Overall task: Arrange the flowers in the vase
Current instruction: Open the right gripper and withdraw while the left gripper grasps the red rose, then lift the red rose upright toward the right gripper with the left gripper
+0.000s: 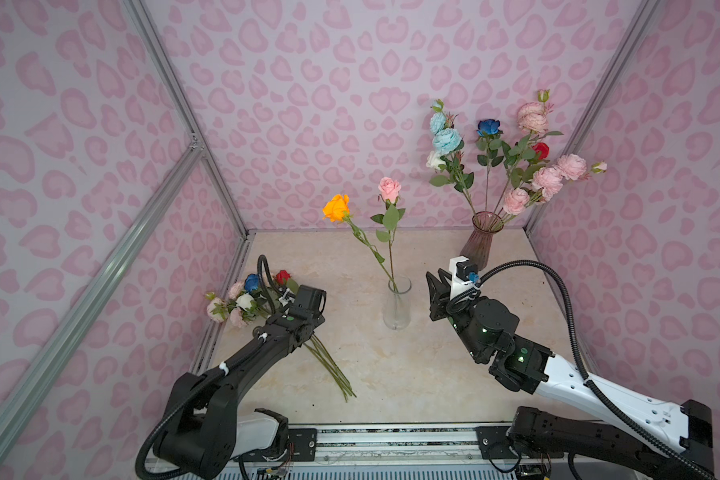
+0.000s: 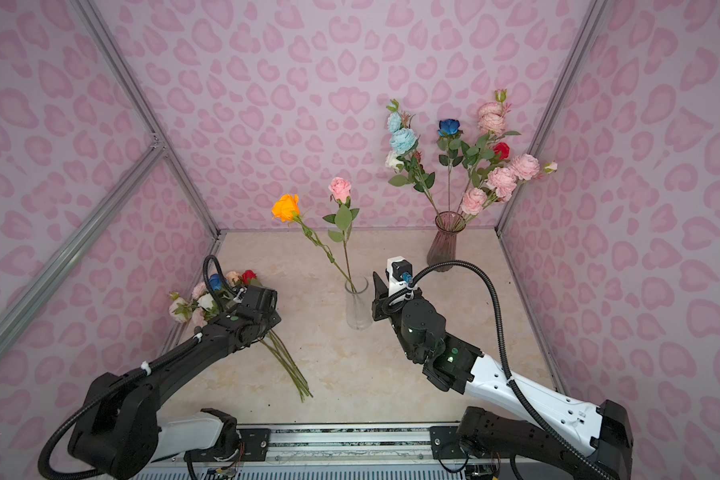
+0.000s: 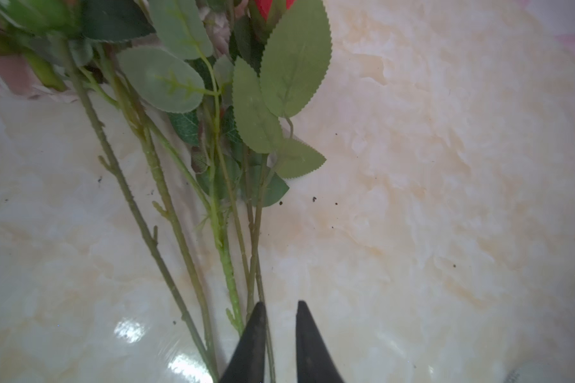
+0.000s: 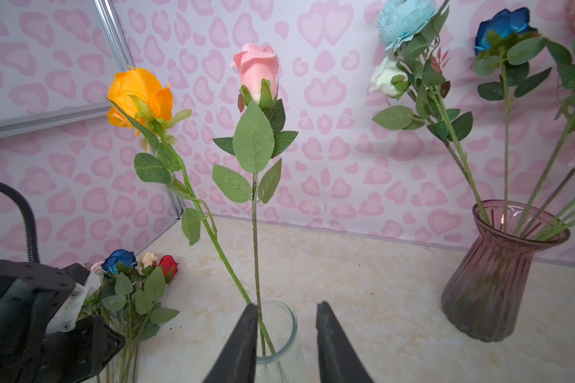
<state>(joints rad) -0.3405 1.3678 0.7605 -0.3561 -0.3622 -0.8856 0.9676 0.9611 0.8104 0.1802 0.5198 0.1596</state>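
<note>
Flowers [image 1: 242, 301] lie bunched on tabletop [image 1: 391, 374] at 9 o'clock. Left claw [image 3: 281, 306] is over their stems [image 3: 226, 258], narrowly parted; can't tell if it grips one. Right claw [image 4: 287, 306] is spread and empty, at 3 o'clock of glass vase [image 1: 397, 316] holding two roses [image 1: 389, 189].

Two vases: one clear glass cylinder vase [image 1: 397, 309], one ribbed purple glass vase [image 1: 476, 245]. Two long-stemmed roses in the clear one: one orange rose [image 1: 336, 207], one pink rose [image 1: 389, 189]. One loose bunch of flowers [image 1: 244, 300] on the counter [image 1: 412, 374].
</note>
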